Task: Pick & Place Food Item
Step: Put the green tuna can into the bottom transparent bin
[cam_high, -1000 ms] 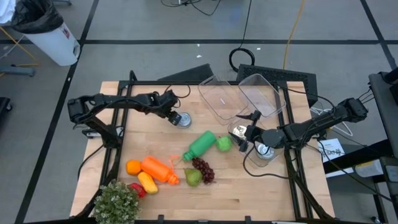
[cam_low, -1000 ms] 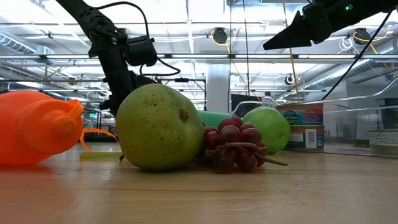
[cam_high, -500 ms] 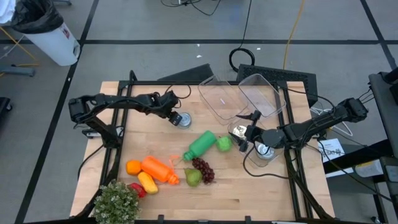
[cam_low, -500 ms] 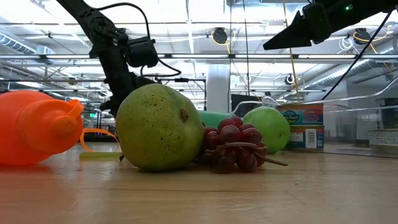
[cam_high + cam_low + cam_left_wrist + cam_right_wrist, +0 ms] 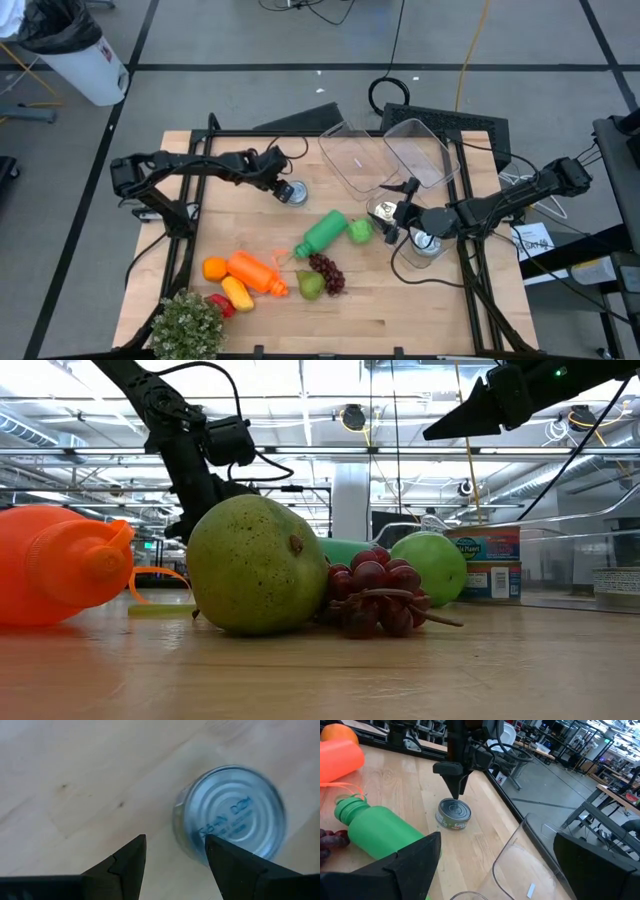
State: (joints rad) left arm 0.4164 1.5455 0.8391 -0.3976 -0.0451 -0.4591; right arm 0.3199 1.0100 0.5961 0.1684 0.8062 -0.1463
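A silver tin can (image 5: 293, 192) stands upright on the wooden table. My left gripper (image 5: 276, 180) hovers point-down just over its left rim, open; the left wrist view shows the can's lid (image 5: 230, 815) beside one finger (image 5: 227, 865). From the right wrist view, that gripper (image 5: 454, 790) hangs just above the can (image 5: 453, 815). My right gripper (image 5: 397, 210) is raised above the table, wide open, over a labelled can (image 5: 381, 210). A green bottle (image 5: 325, 232), green apple (image 5: 360, 231), grapes (image 5: 326, 270) and pear (image 5: 310, 285) lie mid-table.
Two clear plastic tubs (image 5: 355, 160) (image 5: 418, 150) sit at the far edge. Another can (image 5: 428, 243) is under the right arm. An orange bottle (image 5: 255, 272), orange (image 5: 214, 268), peppers (image 5: 238, 293) and a small plant (image 5: 187, 325) crowd the near left corner.
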